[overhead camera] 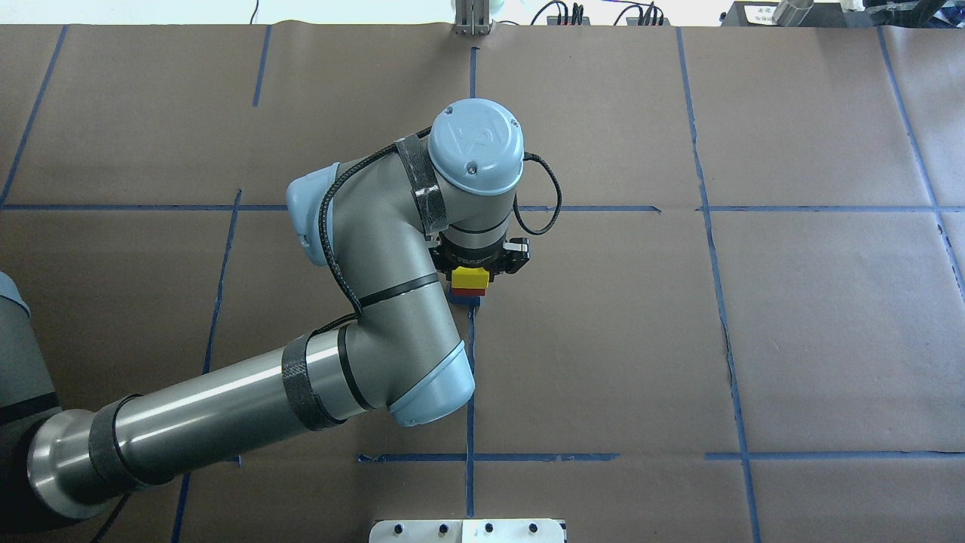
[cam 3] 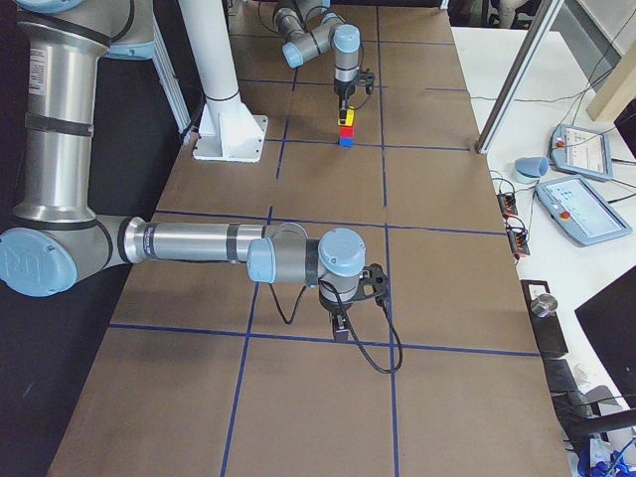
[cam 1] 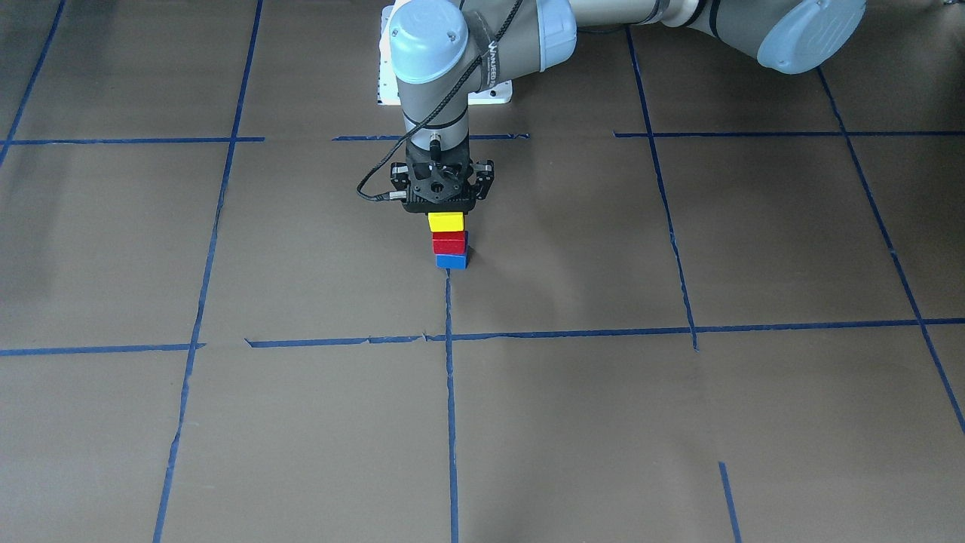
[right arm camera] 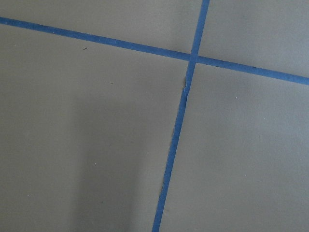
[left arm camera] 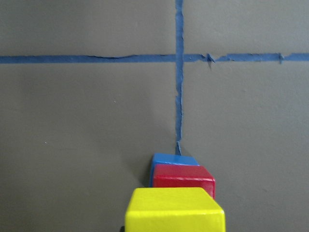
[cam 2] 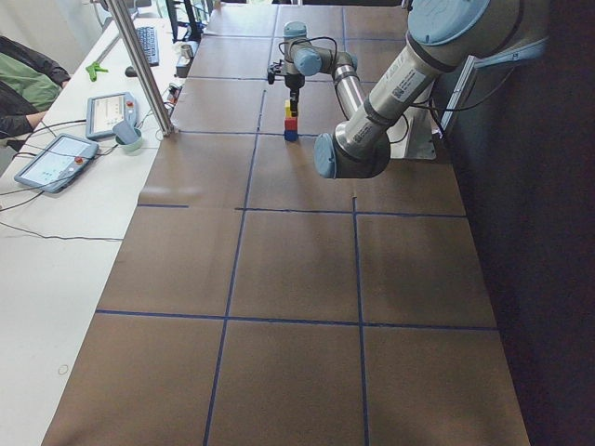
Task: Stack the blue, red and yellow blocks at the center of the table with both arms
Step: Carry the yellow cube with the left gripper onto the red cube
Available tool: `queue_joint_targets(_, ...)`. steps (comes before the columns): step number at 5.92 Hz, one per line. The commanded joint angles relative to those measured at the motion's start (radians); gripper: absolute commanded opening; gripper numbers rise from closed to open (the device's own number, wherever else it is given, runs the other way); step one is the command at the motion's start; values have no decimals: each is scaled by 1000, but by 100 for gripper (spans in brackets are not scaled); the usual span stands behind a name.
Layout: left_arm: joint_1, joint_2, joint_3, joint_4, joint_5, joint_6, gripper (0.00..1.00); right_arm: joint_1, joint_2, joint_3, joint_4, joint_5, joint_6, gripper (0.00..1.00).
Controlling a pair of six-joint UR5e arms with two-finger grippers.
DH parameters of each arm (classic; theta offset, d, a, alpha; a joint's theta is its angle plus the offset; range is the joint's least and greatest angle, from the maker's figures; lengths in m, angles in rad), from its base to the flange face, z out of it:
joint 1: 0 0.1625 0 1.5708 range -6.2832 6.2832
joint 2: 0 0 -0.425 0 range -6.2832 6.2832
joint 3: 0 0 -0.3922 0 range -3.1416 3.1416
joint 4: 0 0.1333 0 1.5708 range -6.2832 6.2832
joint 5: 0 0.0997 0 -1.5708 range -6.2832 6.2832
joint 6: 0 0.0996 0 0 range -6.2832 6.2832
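A stack stands at the table's centre on a blue tape line: the blue block [cam 1: 451, 262] at the bottom, the red block [cam 1: 448, 242] on it, and the yellow block [cam 1: 445, 222] on top. My left gripper [cam 1: 444, 205] points straight down over the stack and looks shut on the yellow block, though its fingers are hidden under the wrist. The left wrist view shows the yellow block [left arm camera: 175, 209] close up over the red block [left arm camera: 183, 181] and the blue block [left arm camera: 173, 159]. My right gripper [cam 3: 340, 331] hangs low over bare table far from the stack. I cannot tell whether it is open or shut.
Brown paper with a blue tape grid [cam 1: 449, 392] covers the table. The white base plate [cam 1: 497, 94] lies behind the left arm. The operators' tablets [cam 2: 56, 160] and a cup [cam 2: 130, 139] sit on a side table.
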Motion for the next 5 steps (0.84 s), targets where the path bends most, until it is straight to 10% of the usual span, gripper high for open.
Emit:
queue_joint_targets(1, -3, 2, 0, -2, 0, 6, 18, 0, 0, 0, 0, 2, 0, 100)
queue_joint_targets(4, -11, 4, 1, -5, -3, 43, 20, 0, 0, 0, 0, 0, -2, 100)
queue_joint_targets(5, -11, 5, 1, -6, -3, 46, 35, 0, 0, 0, 0, 0, -2, 100)
